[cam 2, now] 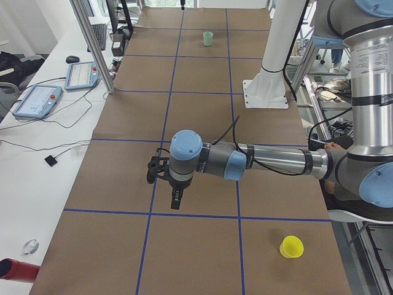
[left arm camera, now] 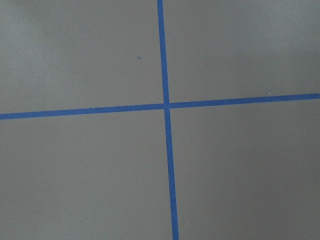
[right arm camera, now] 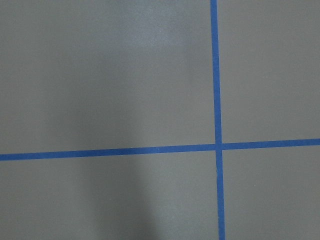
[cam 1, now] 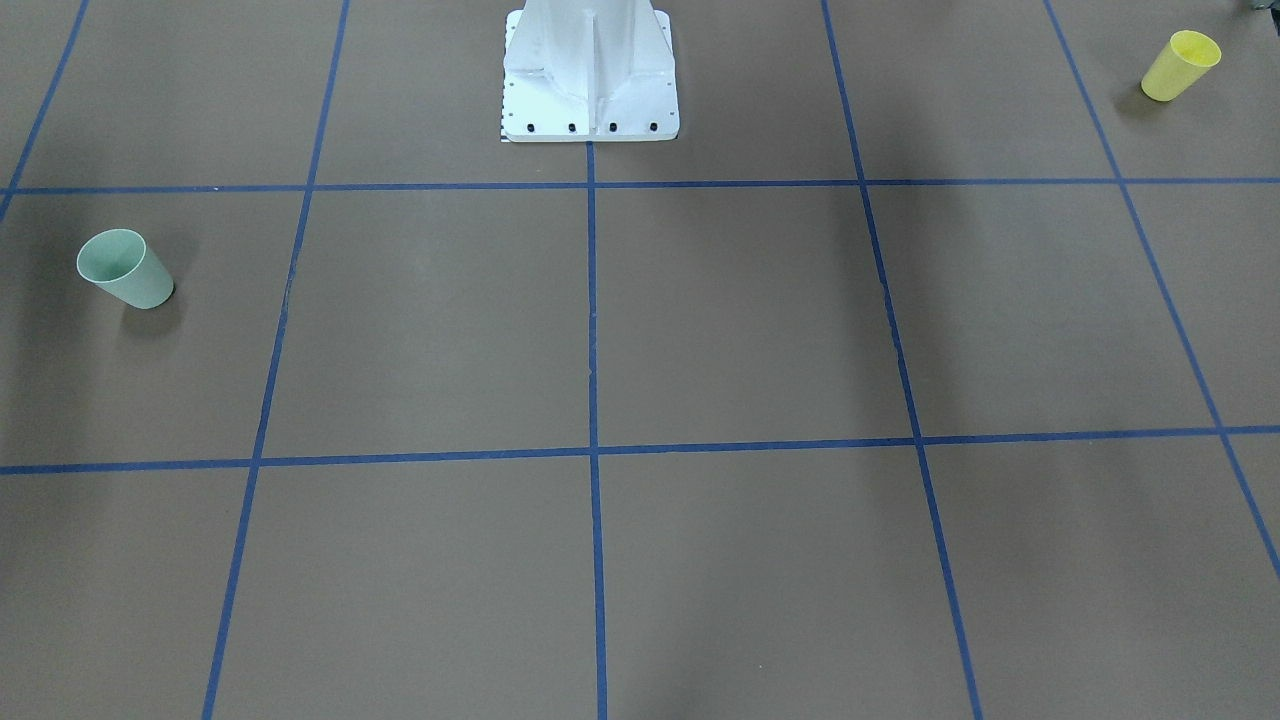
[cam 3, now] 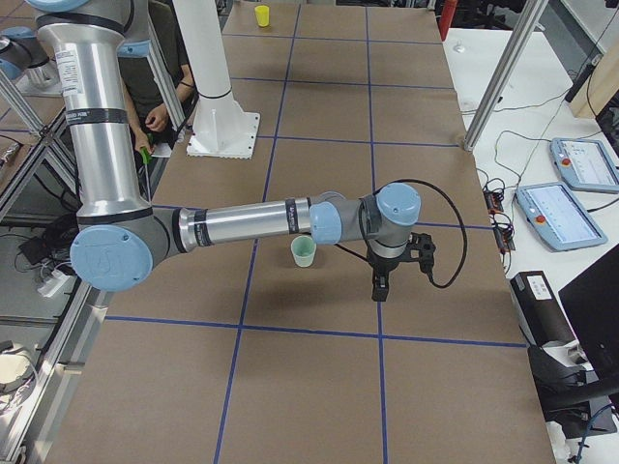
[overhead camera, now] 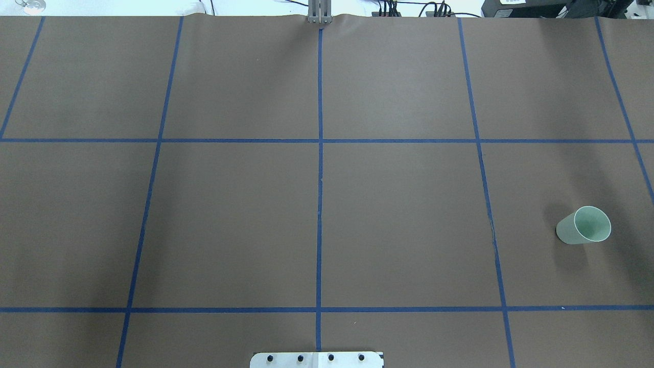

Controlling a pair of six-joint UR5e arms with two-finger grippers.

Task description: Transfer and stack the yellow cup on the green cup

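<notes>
The table (cam 1: 760,320) has a brown covering, divided into a grid by blue tape lines (cam 1: 592,300). 3 items stand directly on it. The white pedestal base (cam 1: 590,90) is bolted down on the centre line. The yellow cup (cam 1: 1180,66) stands upright, rim up, at the robot's left end. The green cup (cam 1: 125,268) stands upright at the right end. The 2 cups are well apart.

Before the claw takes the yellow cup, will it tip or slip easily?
Probably light: the yellow cup looks small, plastic and empty. It stands on its narrower end, so a side push may tip it. Its smooth tapered wall might slip in a loose grip.
</notes>
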